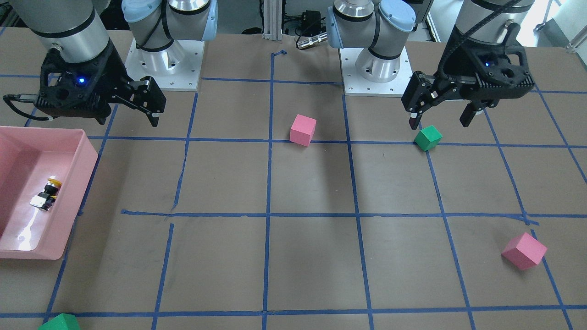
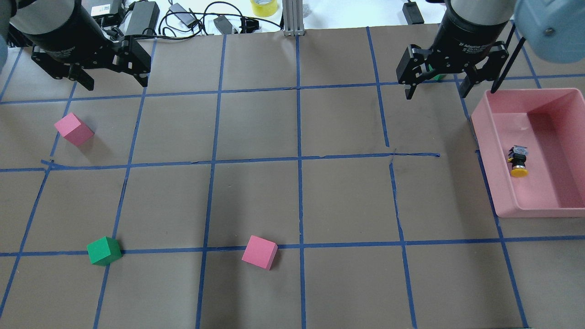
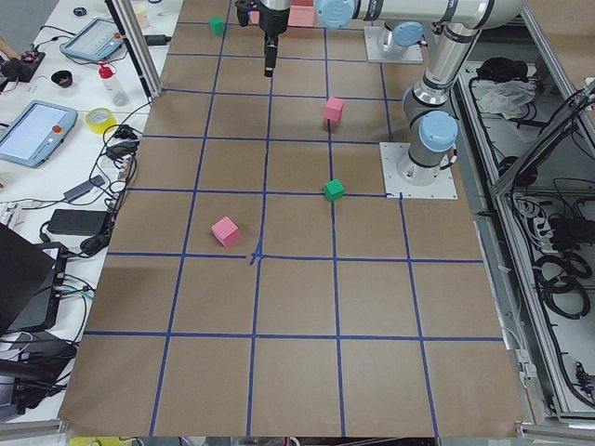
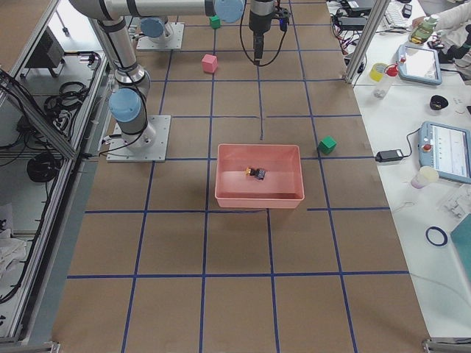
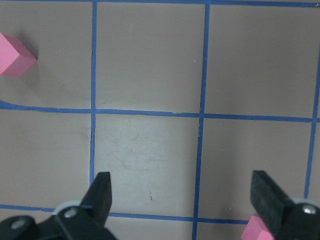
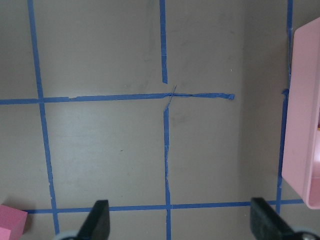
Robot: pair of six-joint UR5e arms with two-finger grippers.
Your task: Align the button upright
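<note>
The button (image 2: pixel 518 161) lies on its side on the floor of a pink bin (image 2: pixel 484 137) at the table's right, yellow cap toward the robot and grey base away. It also shows in the front view (image 1: pixel 47 194) and the right side view (image 4: pixel 256 173). My right gripper (image 2: pixel 436 92) hangs open and empty above the table, left of the bin and apart from it. Its wrist view shows only the bin's wall (image 6: pixel 305 125), not the button. My left gripper (image 2: pixel 114 81) hangs open and empty over the far left of the table.
Two pink cubes (image 2: pixel 73 129) (image 2: pixel 259 252) and a green cube (image 2: pixel 104 251) lie on the taped table. Another green cube (image 1: pixel 59 322) sits at the far edge beneath my right gripper. Cables and a tape roll lie beyond the far edge.
</note>
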